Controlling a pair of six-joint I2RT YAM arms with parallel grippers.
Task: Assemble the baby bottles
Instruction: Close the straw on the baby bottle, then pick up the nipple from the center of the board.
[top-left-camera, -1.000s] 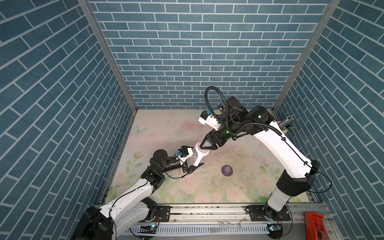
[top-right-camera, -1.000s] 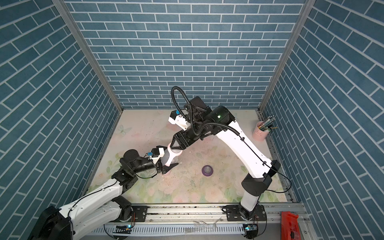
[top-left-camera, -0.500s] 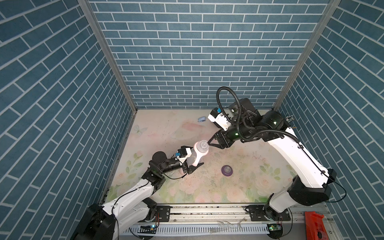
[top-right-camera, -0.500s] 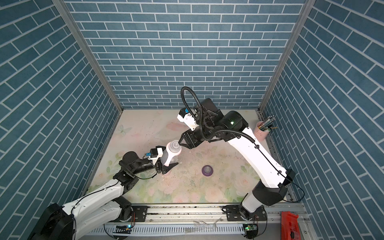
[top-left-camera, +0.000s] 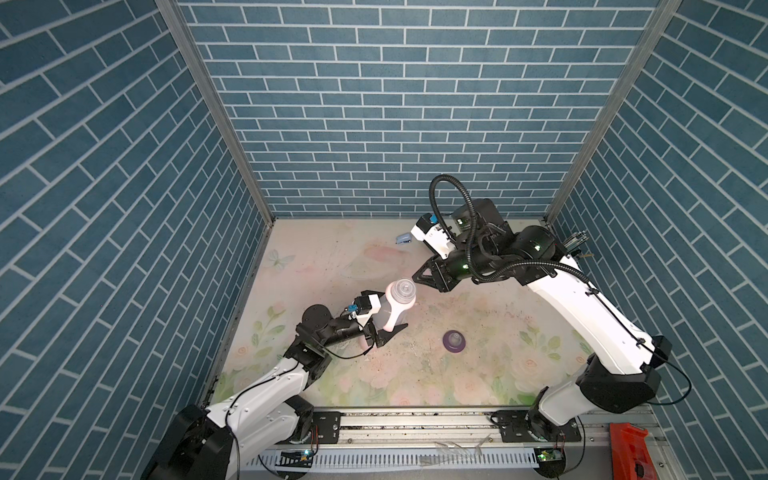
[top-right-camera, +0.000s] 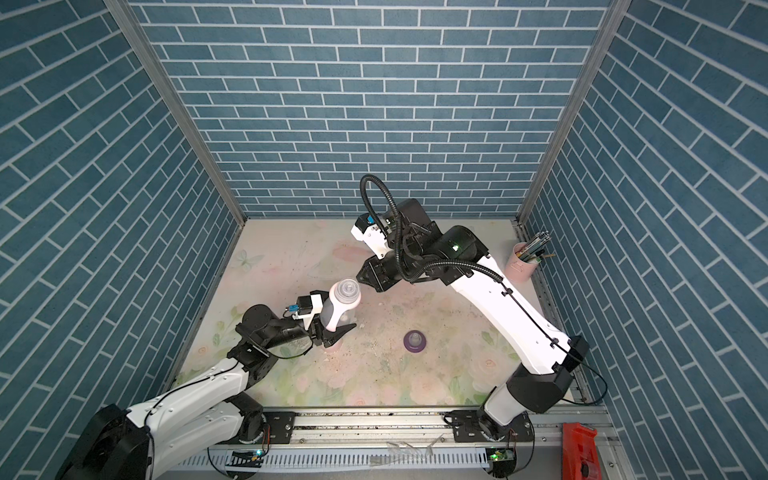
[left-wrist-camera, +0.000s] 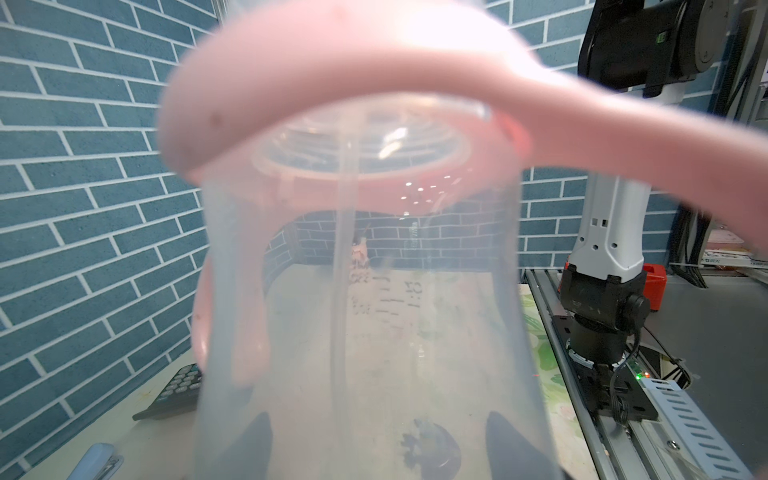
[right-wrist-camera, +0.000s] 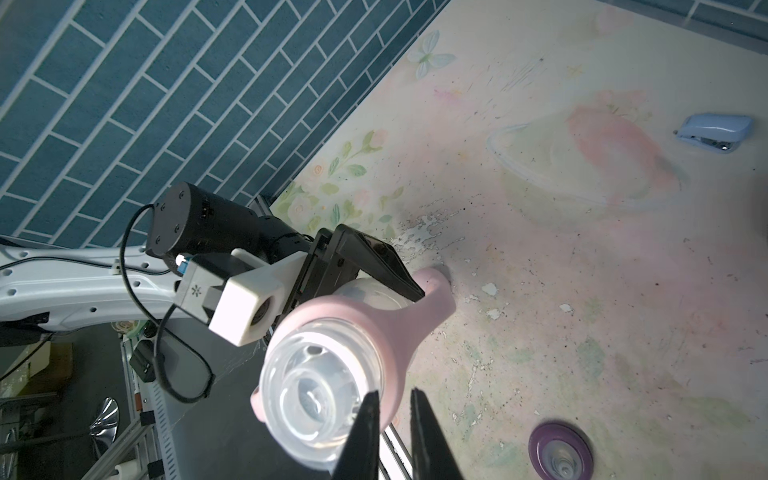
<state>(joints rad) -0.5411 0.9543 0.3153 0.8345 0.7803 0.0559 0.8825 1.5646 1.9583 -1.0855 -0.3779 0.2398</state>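
Observation:
My left gripper (top-left-camera: 384, 332) (top-right-camera: 336, 332) is shut on the clear bottle body (top-left-camera: 395, 307) (top-right-camera: 338, 309) and holds it tilted above the mat. In the left wrist view its dark fingers (left-wrist-camera: 257, 440) show through the clear plastic on both sides. A pink ring with two curved handles (top-left-camera: 401, 291) (left-wrist-camera: 332, 137) (right-wrist-camera: 374, 328) sits round the bottle's neck. My right gripper (top-left-camera: 417, 277) (top-right-camera: 360, 279) (right-wrist-camera: 395, 392) hangs just beyond the bottle's open mouth, its jaws shut with nothing in them. The purple collar with clear teat (top-left-camera: 454, 340) (top-right-camera: 414, 340) (right-wrist-camera: 560, 451) stands on the mat to the right.
A pink cup of pens (top-right-camera: 521, 266) stands at the right wall. A blue stapler (top-left-camera: 403, 239) (right-wrist-camera: 715, 133) lies near the back wall. A dark calculator (left-wrist-camera: 174, 390) lies by the back wall. Brick walls close three sides, and a metal rail (top-left-camera: 415, 419) runs along the front.
My right gripper drew back toward the rear right, and its jaws closed. The left gripper stayed put, still gripping the bottle.

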